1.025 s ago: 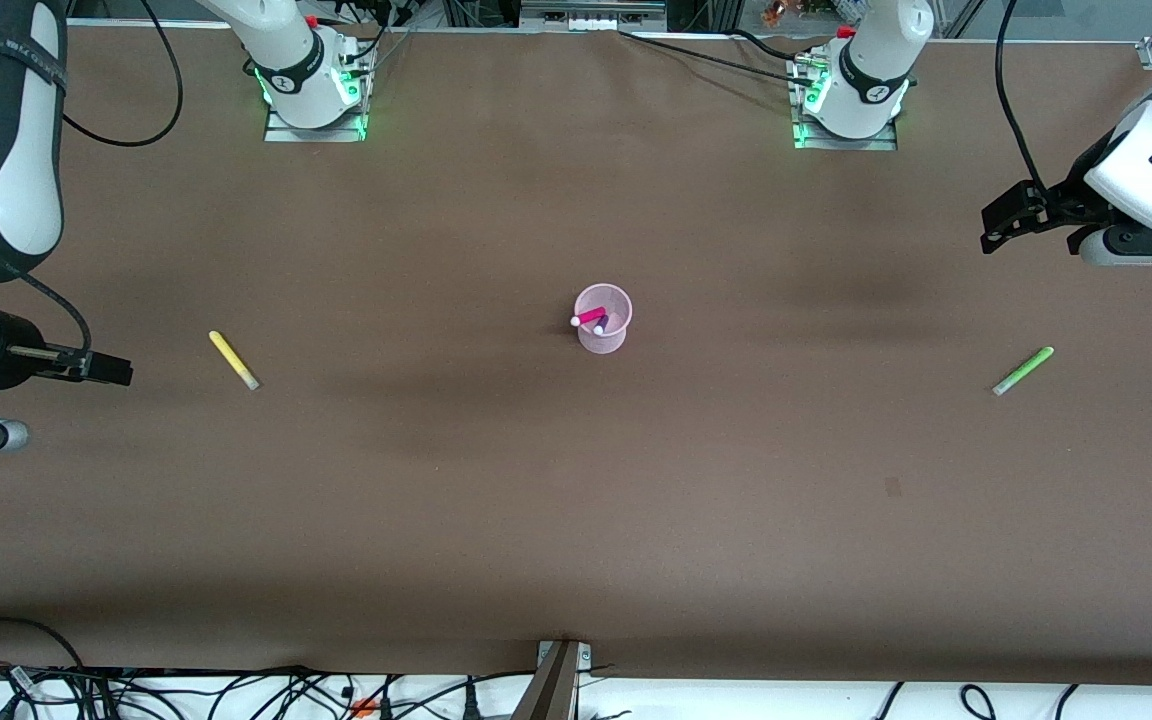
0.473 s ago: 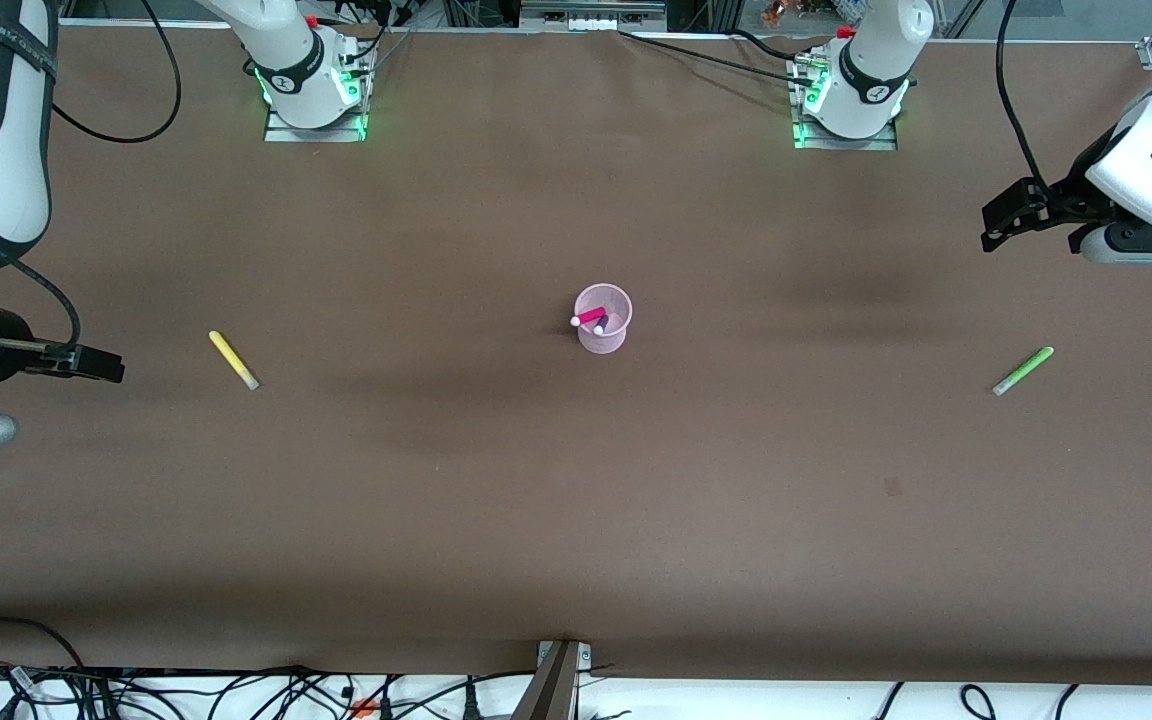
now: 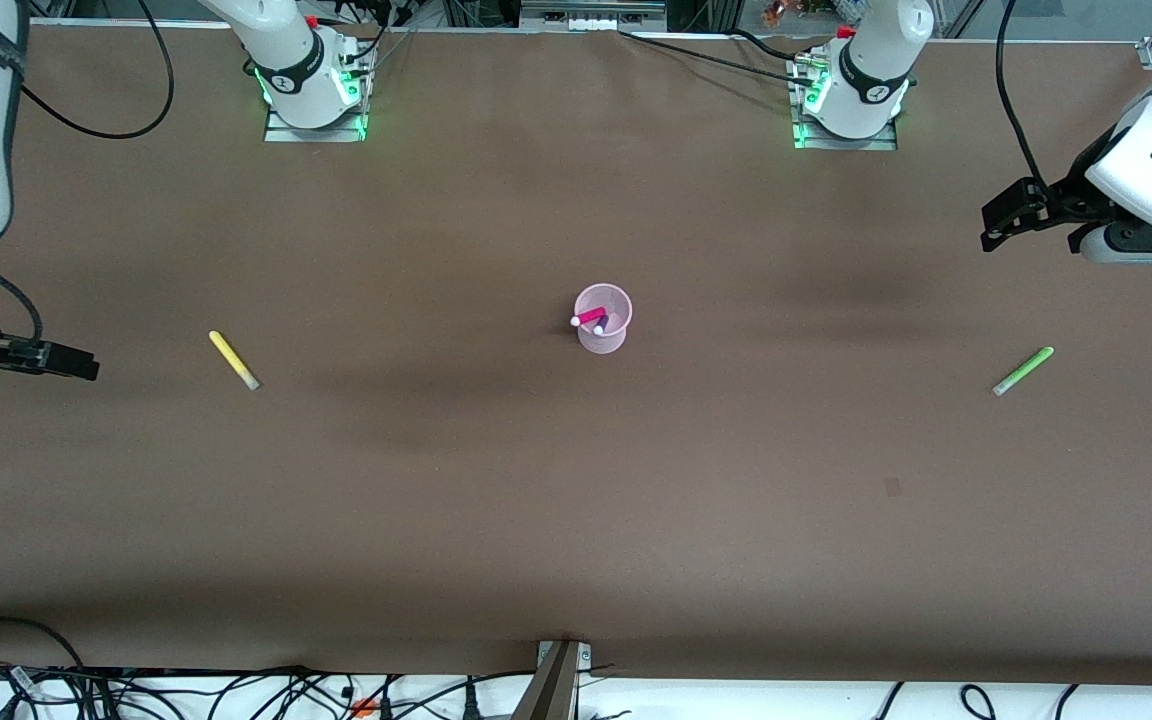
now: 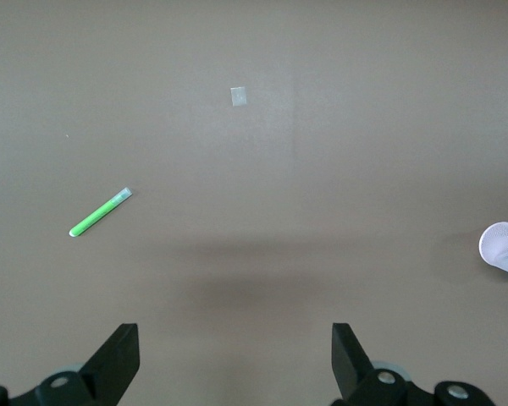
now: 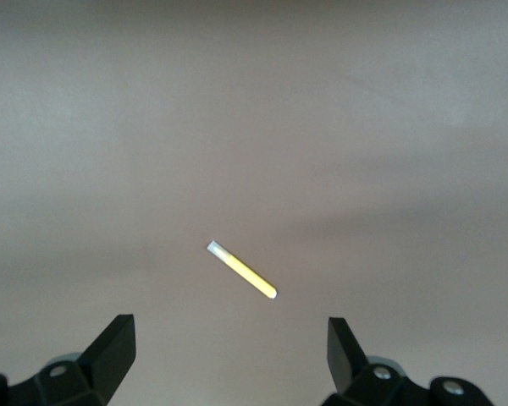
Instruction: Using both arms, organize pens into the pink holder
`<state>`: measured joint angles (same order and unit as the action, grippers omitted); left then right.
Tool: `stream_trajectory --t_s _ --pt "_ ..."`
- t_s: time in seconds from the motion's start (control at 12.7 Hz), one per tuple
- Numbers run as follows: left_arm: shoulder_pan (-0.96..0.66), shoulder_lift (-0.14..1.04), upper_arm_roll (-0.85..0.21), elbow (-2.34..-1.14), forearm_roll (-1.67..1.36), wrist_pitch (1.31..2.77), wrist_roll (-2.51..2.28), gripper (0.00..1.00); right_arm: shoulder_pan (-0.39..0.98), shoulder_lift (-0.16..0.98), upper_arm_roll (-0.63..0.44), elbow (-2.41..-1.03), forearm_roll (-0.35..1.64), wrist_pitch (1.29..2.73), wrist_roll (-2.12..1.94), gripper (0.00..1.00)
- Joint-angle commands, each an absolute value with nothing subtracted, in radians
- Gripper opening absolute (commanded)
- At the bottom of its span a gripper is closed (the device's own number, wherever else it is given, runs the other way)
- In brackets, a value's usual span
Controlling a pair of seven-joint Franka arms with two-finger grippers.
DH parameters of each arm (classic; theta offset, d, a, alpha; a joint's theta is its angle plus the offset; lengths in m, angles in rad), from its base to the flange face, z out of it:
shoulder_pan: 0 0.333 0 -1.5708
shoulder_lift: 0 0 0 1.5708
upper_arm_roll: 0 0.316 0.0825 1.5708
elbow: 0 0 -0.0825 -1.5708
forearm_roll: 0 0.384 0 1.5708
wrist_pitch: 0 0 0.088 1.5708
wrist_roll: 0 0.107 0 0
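1. Front view: small round pale pink translucent plastic cup (image 3: 603, 319) at mid-table holds the magenta-pink pen (image 3: 591, 316) and dark purple pen (image 3: 602, 324), well apart from both grippers.
2. Left wrist view: left gripper (image 4: 235, 359), fingers spread and empty, hangs over bare table near the slim light green pen (image 4: 100, 212).
3. Right wrist view: right gripper (image 5: 230, 355), likewise spread and empty, hangs near the slim yellow pen (image 5: 241, 270).

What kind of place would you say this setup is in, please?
Likely a robotics lab bench: two arms bolted at marked bases on a brown-covered table, loose cables along its edge, and only test props out: a pink cup and pens.
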<state>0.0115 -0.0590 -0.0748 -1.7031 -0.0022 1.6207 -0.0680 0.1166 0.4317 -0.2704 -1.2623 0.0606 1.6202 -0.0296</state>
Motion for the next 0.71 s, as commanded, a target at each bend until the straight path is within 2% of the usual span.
stream_trajectory --t_s 0.0,0.39,0.63 --pt "0.008 -0.048 -0.074 -1.675 -0.005 1.597 -0.069 1.0 0.069 0.243 -0.192 -1.533 0.029 1.788 -0.037 1.0" --pt "0.008 -0.048 -0.072 -1.674 -0.005 1.597 -0.071 1.0 0.066 0.218 -0.161 -1.554 -0.006 1.793 0.023 1.0" --pt "0.008 -0.048 -0.072 -1.674 -0.005 1.597 -0.071 1.0 0.069 0.178 -0.16 -1.617 -0.018 1.84 0.035 1.0"
